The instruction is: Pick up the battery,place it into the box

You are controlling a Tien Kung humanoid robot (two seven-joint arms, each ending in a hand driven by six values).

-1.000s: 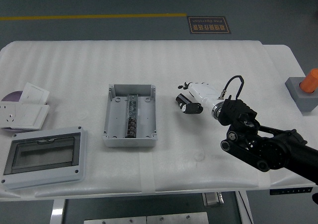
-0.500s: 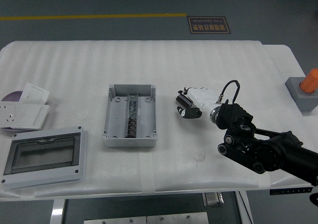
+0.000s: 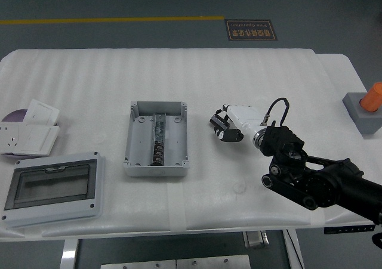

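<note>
Fingers (image 3: 225, 124): curled in at the tip of the right hand, with something small and dark tucked between them. It may be the battery, but I cannot tell for sure.
Right hand (image 3: 239, 118): white, low over the table, just to the right of the open box.
Right arm (image 3: 316, 176): black, comes in from the lower right corner. A thin black wire loops up at the wrist.
Box (image 3: 156, 138): grey, open on top, in the middle of the table. A dark strip runs down its middle. The hand is beside it, not over it.
Lid (image 3: 52, 187): grey with a see-through window, lying flat near the front left edge.
White wall plates (image 3: 30, 135): stacked at the left edge, behind the lid.
Grey block (image 3: 362, 112): at the far right edge, with an orange thing (image 3: 374, 96) standing on it.
Table (image 3: 179, 78): white with a soft, ridged cover.
</note>
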